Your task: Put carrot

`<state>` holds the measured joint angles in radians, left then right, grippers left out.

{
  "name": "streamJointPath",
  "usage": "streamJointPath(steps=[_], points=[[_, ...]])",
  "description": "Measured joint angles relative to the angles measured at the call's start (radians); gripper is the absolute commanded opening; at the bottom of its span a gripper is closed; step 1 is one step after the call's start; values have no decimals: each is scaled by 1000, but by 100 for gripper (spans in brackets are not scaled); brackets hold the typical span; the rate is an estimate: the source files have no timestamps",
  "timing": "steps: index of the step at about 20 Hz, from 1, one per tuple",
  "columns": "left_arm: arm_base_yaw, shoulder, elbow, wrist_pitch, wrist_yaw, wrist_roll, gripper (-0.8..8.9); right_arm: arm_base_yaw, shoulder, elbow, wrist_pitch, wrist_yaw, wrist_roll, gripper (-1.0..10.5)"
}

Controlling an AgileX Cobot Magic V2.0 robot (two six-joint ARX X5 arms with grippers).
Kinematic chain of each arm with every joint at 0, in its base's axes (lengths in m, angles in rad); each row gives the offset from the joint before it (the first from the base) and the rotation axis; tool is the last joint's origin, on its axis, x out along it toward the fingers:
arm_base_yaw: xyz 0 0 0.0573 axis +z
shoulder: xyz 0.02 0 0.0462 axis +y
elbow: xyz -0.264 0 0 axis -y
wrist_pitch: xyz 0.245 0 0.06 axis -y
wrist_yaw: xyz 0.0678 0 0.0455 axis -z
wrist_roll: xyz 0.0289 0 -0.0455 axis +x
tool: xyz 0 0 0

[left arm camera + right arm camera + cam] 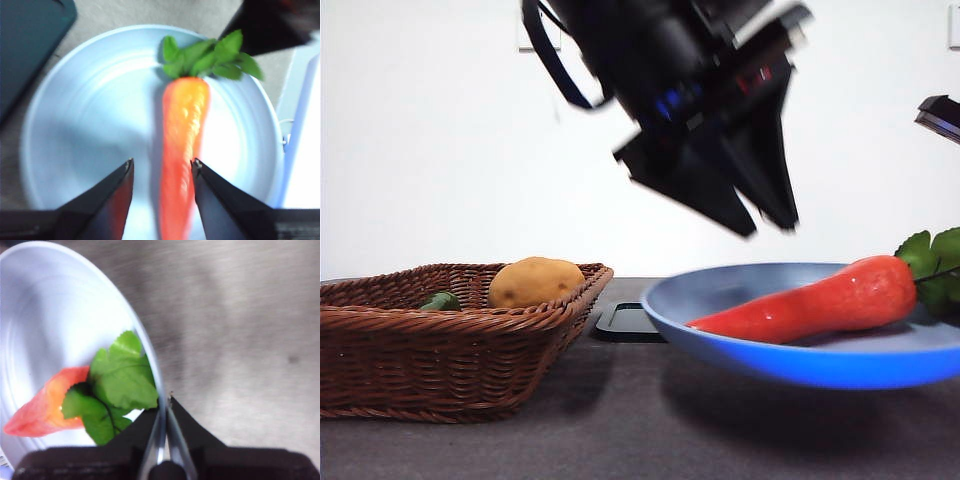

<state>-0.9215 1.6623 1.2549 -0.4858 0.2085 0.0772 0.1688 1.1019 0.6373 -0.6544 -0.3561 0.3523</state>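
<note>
Glossy red-orange tapered toy carrot (810,305) w/ green leaf tuft lies in the round blue plate (740,345), lower right of front view. Left gripper (162,167) jaws apart, above it, empty. Right gripper (166,402) pinches the plate's rim.

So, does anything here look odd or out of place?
Yes: the blue plate is tilted, not flat on the table. The right gripper pinches its rim beside the carrot's leaves. The carrot lies in it, under the open left gripper.
</note>
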Motion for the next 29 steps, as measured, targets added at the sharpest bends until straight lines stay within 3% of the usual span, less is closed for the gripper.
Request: streamJointPath(steps=[10,17,21,25,29], points=[[0,-293,0,-121,0,0,210,-45,500,484,33,2,-72,3],[0,-314,0,-142,-6,0,209,-45,855,784,76,1,-60,3],[0,-314,0,-140,-46,0,209,-52,913,814,79,-2,-44,31],[0,-314,0,-133,-87,0,205,-59,913,816,92,-3,-47,210],[0,-314,0,-79,-169,1,205,-61,912,816,80,-38,-55,207]])
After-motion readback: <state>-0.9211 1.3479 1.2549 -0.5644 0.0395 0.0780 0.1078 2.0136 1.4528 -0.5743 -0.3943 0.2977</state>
